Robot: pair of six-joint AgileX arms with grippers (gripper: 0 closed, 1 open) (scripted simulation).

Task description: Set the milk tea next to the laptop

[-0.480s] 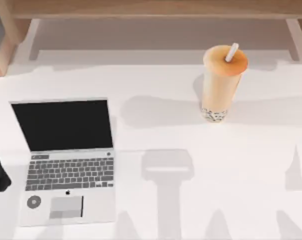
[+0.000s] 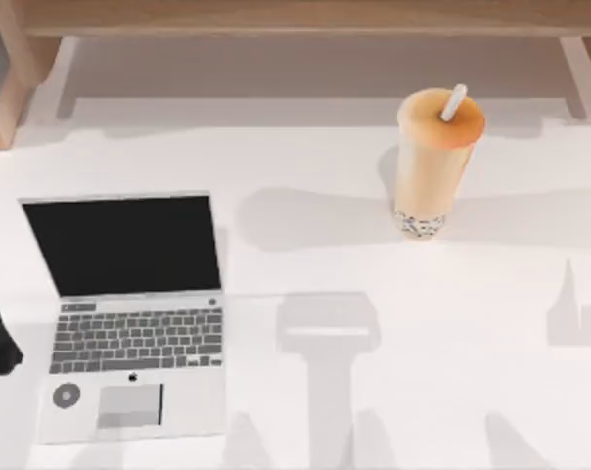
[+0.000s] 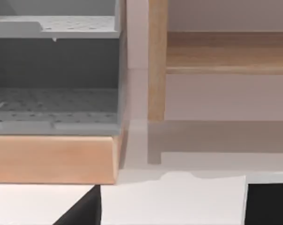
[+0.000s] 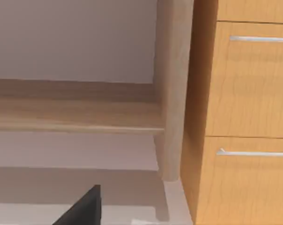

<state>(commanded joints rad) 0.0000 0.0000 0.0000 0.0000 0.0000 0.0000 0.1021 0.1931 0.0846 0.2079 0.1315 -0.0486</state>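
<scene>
The milk tea (image 2: 432, 162) stood upright on the white table (image 2: 491, 392), long axis vertical, straw (image 2: 454, 102) leaning out of the orange lid; it was well apart from the laptop (image 2: 129, 313), across bare tabletop. The left gripper (image 3: 172, 199) was parked just beside the laptop's outer edge, fingers (image 3: 83, 211) spread wide and holding nothing; from it the cup lay far off, past the whole laptop and towards the back. The right gripper (image 4: 87, 208) faced a wooden drawer unit (image 4: 244, 93); one dark finger was in sight, and whether it was open I cannot tell. By my judgement the right arm was nearer the cup; a side grasp would suit. The laptop bore a small black apple logo (image 2: 133, 377) and a round sticker (image 2: 67, 395); no readable writing anywhere.
</scene>
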